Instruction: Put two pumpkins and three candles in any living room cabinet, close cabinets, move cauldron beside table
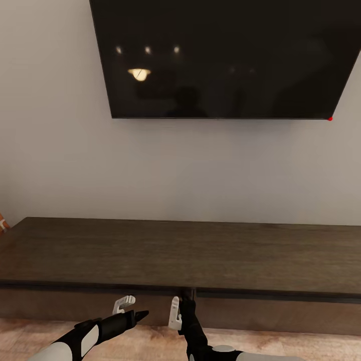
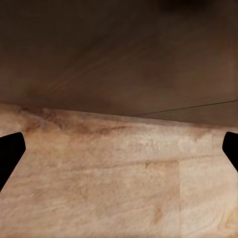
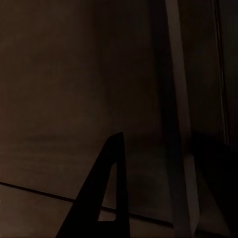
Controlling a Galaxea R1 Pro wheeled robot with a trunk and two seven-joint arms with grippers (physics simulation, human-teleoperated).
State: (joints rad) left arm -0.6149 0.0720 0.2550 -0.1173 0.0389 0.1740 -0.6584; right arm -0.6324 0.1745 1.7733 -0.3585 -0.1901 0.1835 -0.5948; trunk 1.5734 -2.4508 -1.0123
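Black right end effector point(image 1: 186, 296) sits pressed up at the seam under the cabinet point(image 1: 180, 250) top lip, between two drawer fronts; can't tell if its fingers are spread or closed, the right wrist view is too dark. Left end effector point(image 1: 131, 308) hovers just in front of the left drawer front, fingers spread wide, nothing held; its wrist view looks down at wood floor point(image 2: 119, 183) and the cabinet's lower edge.

Likely step: opening or closing a drawer. Fronts are handle-less, so hook a fingertip into the seam or under the lip and pull straight out, square to the face; a skewed pull may jam or slip. Keep the left clear of the drawer path.

Pumpkins, candles, cauldron: none seen here. TV point(image 1: 220, 55) on the wall above: no readable brand, labels or text anywhere.
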